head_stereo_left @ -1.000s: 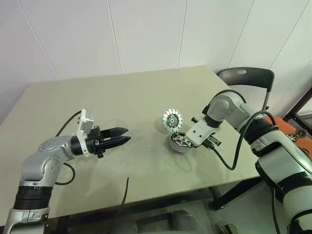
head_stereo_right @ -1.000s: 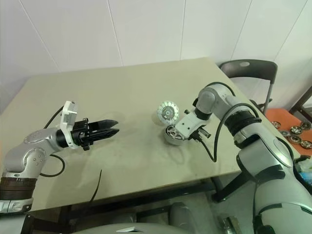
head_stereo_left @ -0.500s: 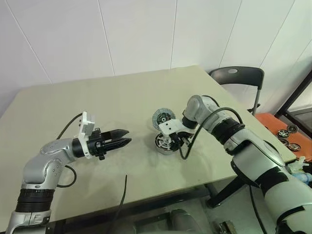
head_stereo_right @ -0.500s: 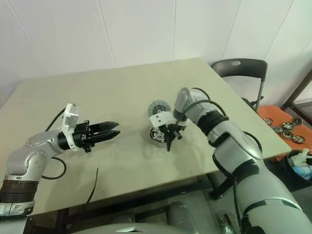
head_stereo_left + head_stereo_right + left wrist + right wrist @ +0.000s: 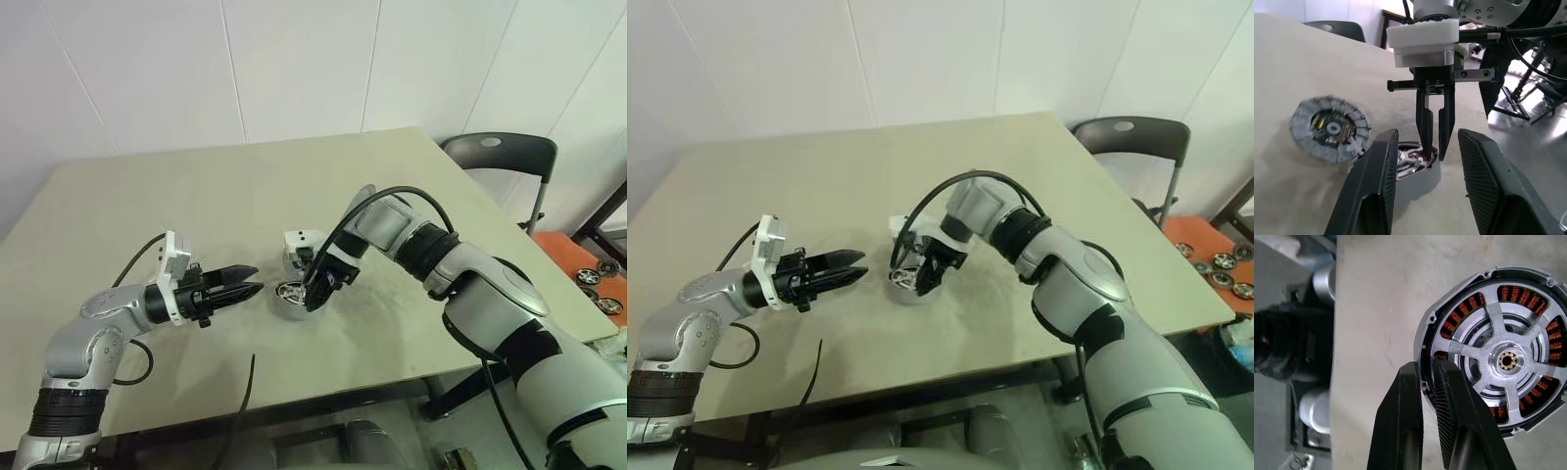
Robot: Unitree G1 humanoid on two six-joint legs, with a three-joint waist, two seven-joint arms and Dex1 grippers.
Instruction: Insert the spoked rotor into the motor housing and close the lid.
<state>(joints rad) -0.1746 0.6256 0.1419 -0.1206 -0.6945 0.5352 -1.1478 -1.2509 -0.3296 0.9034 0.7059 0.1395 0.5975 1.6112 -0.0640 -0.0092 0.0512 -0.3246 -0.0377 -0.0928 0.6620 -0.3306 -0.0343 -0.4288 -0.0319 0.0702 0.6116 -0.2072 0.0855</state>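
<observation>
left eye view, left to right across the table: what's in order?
left gripper → motor housing, with the right gripper pinched on its rim → chair off the table's right edge. The lid sits behind the housing, overlapping it, so I leave it out.

Bright even room light, soft shadows; wrist views mostly sharp up close.

Bare test room or robotics lab, plain white panelled walls [image 5: 294, 69], one beige work table [image 5: 196, 206], a dark plastic chair [image 5: 500, 157] beyond the right gripper [image 5: 312, 299], an orange tray of spare motor parts [image 5: 607, 284] farther right
</observation>
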